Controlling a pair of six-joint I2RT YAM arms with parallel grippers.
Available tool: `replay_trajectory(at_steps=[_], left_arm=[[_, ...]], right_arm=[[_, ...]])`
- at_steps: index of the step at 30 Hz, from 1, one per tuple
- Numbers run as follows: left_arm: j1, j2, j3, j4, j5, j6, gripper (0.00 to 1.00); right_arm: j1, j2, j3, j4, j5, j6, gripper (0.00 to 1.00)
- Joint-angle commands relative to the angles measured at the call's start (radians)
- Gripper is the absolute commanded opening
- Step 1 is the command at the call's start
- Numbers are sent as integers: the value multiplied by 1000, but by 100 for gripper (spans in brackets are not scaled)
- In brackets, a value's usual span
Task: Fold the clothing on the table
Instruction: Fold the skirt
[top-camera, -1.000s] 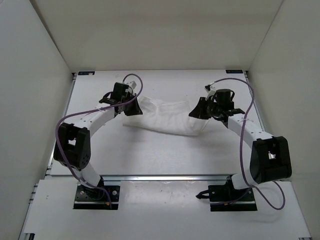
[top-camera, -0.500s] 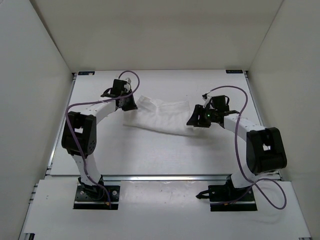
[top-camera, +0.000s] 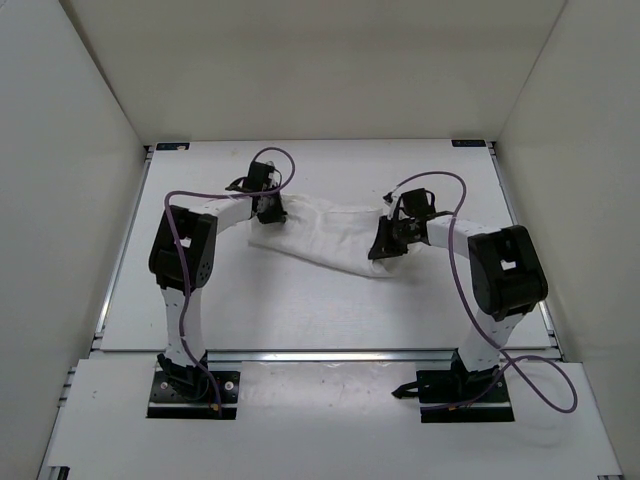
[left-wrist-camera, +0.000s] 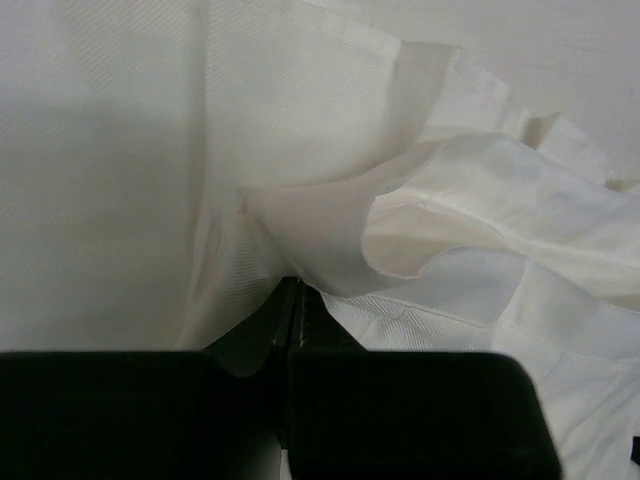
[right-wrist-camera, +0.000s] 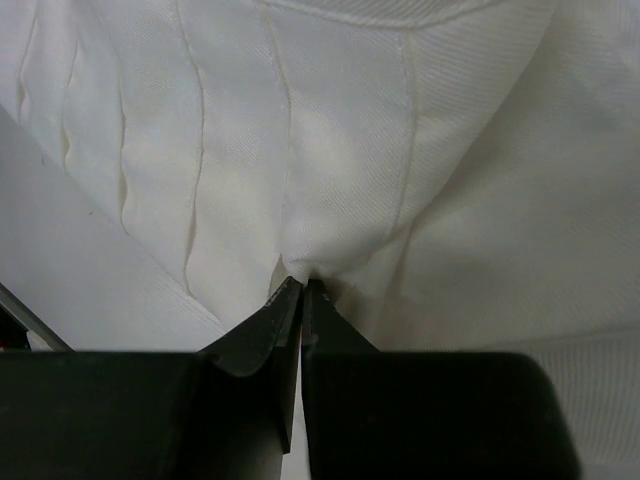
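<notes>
Here the clothing (top-camera: 325, 232) lies bunched mid-worktop (top-camera: 300, 310). The left gripper (top-camera: 272, 212) is pinching a fold at its left edge, and the right gripper (top-camera: 385, 248) is pinching its right end. Worktop shows all around, widest toward the near rail (top-camera: 330, 354).

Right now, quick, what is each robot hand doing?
Left gripper: shut, pinching the thin white wrinkly cloth.
Right gripper: shut, pinching the same cloth.
</notes>
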Motion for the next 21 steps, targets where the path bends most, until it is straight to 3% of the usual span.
replay_trajectory(at_steps=[1, 8, 12, 18, 21], left_arm=[[-9, 6, 55, 21, -104, -30, 8], [8, 29, 75, -74, -86, -56, 3], [-48, -39, -12, -108, -75, -43, 2], [-222, -117, -154, -191, -98, -43, 0], [-210, -148, -198, -168, -72, -59, 2]], right_arm=[[-27, -19, -17, -30, 35, -35, 0], [-107, -44, -38, -79, 78, -67, 0], [-160, -32, 21, -118, 130, -92, 0], [-211, -4, 60, -113, 130, -115, 0], [-216, -19, 63, -121, 121, -109, 8]])
